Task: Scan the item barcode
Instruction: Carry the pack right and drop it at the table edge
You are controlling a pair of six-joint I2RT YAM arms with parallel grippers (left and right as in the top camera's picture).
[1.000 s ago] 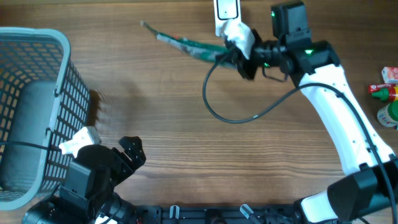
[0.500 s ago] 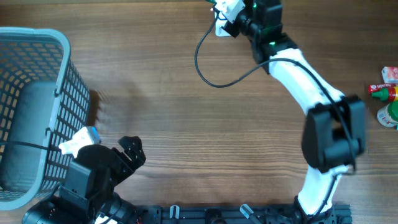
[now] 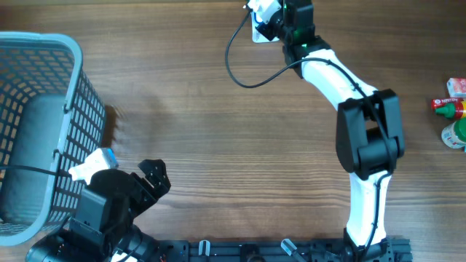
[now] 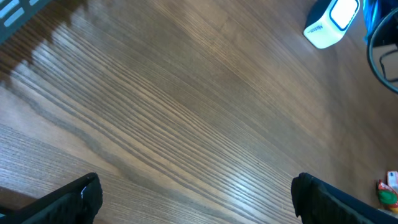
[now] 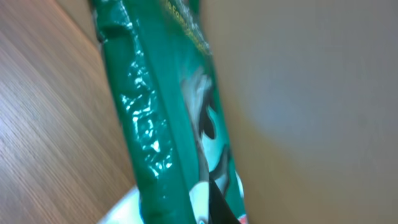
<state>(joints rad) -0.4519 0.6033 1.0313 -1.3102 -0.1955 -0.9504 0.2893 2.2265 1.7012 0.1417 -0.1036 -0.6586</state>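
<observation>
A glossy green packet [image 5: 155, 112], the item, fills the right wrist view, with my right gripper [image 5: 208, 205] shut on its lower end; one dark finger [image 5: 217, 202] shows against it. No barcode shows on the face I see. In the overhead view the right gripper [image 3: 272, 14] is at the table's far edge, right at the white scanner [image 3: 261, 23], and the packet itself is out of sight there. The scanner [image 4: 333, 22] also appears at the top right of the left wrist view. My left gripper [image 4: 199, 199] stands wide open over bare wood, at the near left [image 3: 154, 182].
A grey mesh basket [image 3: 44, 44] stands at the left edge. A few red, green and white groceries [image 3: 455, 109] lie at the right edge. A black cable [image 3: 244, 69] loops from the right wrist over the table.
The right arm has swung from the upper middle of the table to the far edge by the scanner, carrying the packet out of the overhead view. The left arm has not moved.
</observation>
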